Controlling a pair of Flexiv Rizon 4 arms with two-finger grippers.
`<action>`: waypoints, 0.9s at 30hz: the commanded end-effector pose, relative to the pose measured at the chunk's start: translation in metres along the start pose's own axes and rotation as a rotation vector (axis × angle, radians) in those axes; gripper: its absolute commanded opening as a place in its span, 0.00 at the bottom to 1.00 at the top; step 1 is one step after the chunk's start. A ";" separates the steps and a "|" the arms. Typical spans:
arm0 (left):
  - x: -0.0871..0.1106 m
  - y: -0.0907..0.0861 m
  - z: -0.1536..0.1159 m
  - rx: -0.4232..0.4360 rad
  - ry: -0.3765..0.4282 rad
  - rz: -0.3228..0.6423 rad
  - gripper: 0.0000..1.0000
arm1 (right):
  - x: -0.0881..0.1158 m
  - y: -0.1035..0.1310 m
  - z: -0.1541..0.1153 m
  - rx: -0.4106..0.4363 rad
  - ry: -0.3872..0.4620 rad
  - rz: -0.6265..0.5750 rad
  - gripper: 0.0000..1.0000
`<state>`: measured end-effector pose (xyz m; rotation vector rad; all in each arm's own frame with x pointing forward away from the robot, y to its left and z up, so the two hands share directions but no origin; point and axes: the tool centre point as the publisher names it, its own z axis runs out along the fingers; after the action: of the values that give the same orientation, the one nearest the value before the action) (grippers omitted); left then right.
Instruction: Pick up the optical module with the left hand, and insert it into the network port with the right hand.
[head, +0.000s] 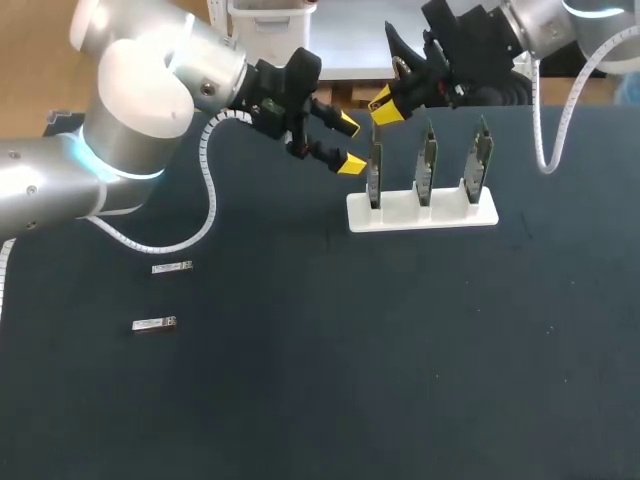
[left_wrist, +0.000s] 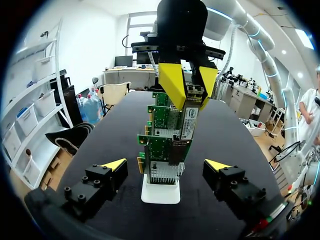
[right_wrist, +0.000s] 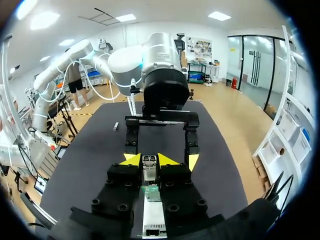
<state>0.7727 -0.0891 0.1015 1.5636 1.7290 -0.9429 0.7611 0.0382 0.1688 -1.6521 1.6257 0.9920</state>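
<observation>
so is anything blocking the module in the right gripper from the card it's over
Nothing visible. The right gripper holds the optical module directly over the end card; the open left gripper sits beside it.

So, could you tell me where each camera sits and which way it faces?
Head view: above and behind, facing down at the table; left arm, right arm show.
Left wrist view: left wrist, facing the network cards; open left gripper shows.
Right wrist view: right wrist, facing the left arm; right gripper shows.
Both wrist views share the optical module the right gripper holds.
</observation>
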 end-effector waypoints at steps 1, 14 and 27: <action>-0.001 0.000 0.000 -0.001 0.004 -0.001 1.00 | -0.003 -0.001 -0.004 0.000 -0.005 0.002 0.00; -0.001 0.000 0.000 -0.001 0.004 -0.001 1.00 | -0.002 -0.005 -0.003 0.006 0.025 0.007 0.00; -0.001 0.000 0.000 -0.001 0.004 -0.001 1.00 | 0.005 -0.006 0.002 -0.006 0.037 0.026 0.00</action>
<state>0.7726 -0.0892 0.1015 1.5637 1.7289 -0.9428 0.7650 0.0362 0.1667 -1.6622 1.6730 0.9815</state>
